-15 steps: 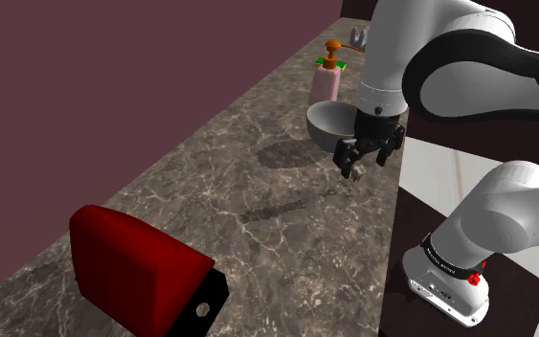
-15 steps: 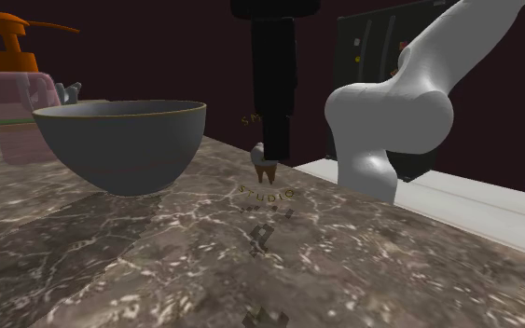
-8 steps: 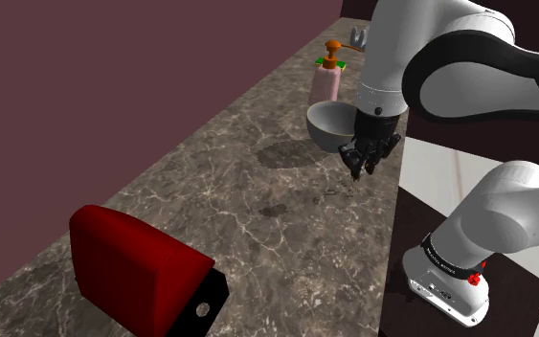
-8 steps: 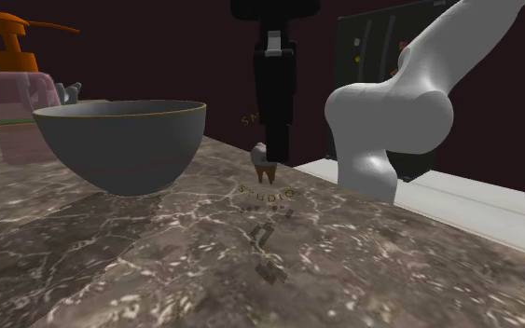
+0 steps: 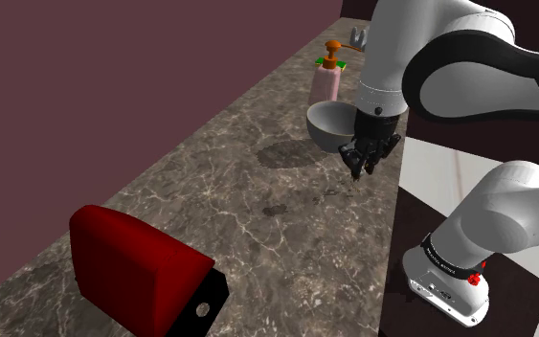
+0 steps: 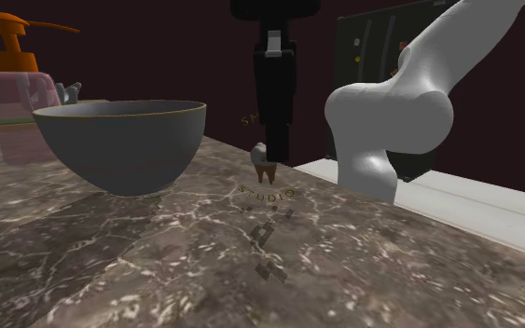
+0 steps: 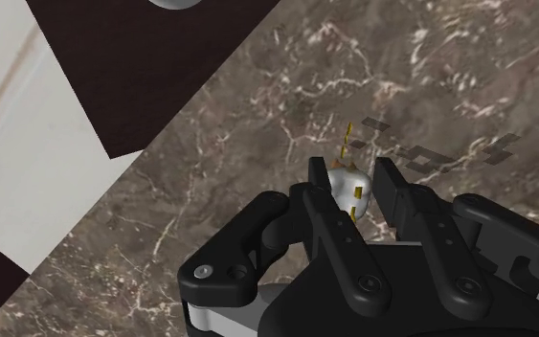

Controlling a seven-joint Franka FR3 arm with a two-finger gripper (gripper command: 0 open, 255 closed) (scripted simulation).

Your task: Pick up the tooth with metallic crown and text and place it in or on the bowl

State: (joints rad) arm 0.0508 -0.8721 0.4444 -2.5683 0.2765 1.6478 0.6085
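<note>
Grips the tooth [image 7: 346, 184] between the fingers [image 7: 392, 191] of the black gripper [image 7: 350, 180], closed to the tooth's width and pressing on its crown from both sides. Looks small: a rounded silvery-white crown on top and brownish-gold roots below, with thin gold lettering ringed around it, partly readable as "STUDIO" in the second exterior view. Hangs roots-down right at the dark marbled surface [image 6: 391, 270], close to its edge; cannot tell whether the roots touch the stone. Sits near the grey bowl [image 6: 120, 140] — apart from it, on the second exterior view's right. Beyond the bowl, a pink soap dispenser [image 6: 18, 88] with an orange pump. Well apart along the surface, a red block [image 5: 128, 258] with a black end face.
</note>
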